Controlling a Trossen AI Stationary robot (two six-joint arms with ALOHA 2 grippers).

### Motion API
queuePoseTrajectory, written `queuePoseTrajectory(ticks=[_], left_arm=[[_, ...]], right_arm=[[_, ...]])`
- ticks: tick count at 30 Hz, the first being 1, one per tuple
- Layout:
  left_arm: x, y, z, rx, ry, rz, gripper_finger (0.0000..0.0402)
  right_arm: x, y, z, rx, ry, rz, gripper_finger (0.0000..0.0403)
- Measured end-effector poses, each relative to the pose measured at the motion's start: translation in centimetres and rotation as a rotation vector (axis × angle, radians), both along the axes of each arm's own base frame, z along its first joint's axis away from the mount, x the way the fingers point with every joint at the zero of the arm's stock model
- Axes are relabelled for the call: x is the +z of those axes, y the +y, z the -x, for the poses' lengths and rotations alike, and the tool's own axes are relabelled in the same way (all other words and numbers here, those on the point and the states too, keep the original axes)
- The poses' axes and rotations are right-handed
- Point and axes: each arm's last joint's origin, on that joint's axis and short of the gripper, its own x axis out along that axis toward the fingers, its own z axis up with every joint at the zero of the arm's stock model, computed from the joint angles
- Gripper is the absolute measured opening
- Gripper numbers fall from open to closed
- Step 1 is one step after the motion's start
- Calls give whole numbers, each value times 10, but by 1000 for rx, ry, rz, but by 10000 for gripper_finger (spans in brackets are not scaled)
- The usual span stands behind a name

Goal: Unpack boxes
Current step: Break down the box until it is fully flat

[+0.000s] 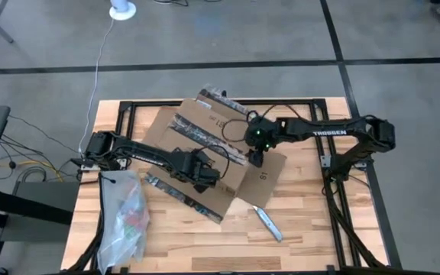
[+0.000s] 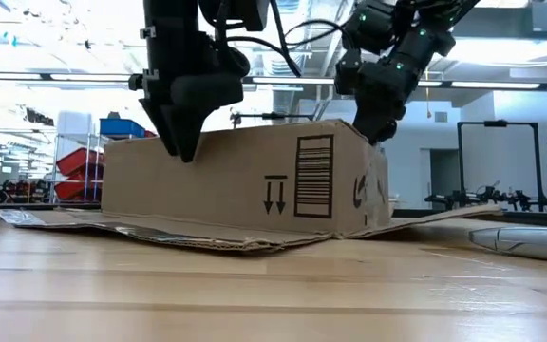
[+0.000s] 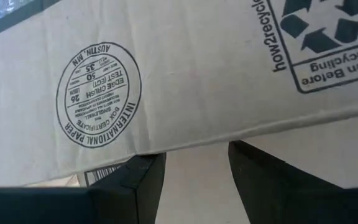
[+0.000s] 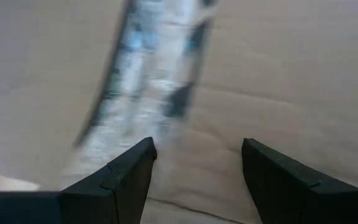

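The brown cardboard box (image 1: 166, 130) sits mid-table with its flaps spread flat on the wood; the low view shows its barcode side (image 2: 235, 190). My left gripper (image 1: 205, 177) is open and points down over the box's near part (image 2: 183, 152); its wrist view shows a printed flap (image 3: 166, 74) just beyond the fingers. My right gripper (image 1: 256, 158) is open at the box's right end (image 2: 378, 133), above cardboard crossed by a printed tape strip (image 4: 148, 81). My left gripper points down at the box's top edge (image 2: 186, 142) from above; I cannot tell whether its fingers touch the cardboard. My right gripper slants down at the box's top right corner (image 2: 364, 128); whether its fingertips touch it cannot be told.
A clear plastic bag (image 1: 124, 218) with coloured contents lies at the table's near left. A small silver tool (image 1: 267, 223) lies near the front, right of the box. Bare wood shows along the near edge and at the right.
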Motion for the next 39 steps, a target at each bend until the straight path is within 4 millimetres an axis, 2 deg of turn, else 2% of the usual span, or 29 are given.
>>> queuePoseTrajectory(ticks=[6,11,13,18,21,23,25,29,32,35,39], left_arm=[[-1,-12,1,-35,5,53,164],[-1,-38,5,-96,9,70,164],[1,-50,9,-116,14,81,164],[12,-70,14,-139,8,92,164],[12,-72,14,-146,3,82,164],[13,-72,14,-158,8,59,164],[13,-69,14,-166,5,24,164],[14,-63,12,-168,2,-26,164],[14,-60,11,-166,8,-26,164],[14,-55,10,-175,25,-34,164],[14,-42,8,-179,58,-33,164]], right_arm=[[-1,27,-5,53,-21,-50,224],[5,42,-4,97,-21,-83,224],[18,46,0,127,-29,-49,224],[75,38,15,82,-150,201,224],[84,18,27,17,-147,284,224],[76,1,33,-45,-103,268,224],[56,-14,39,-90,-48,198,224],[17,-24,44,-93,-27,49,224],[1,-19,47,-66,-71,-83,224],[-6,-1,48,-13,-85,-241,224],[-4,22,45,30,-70,-266,224]])
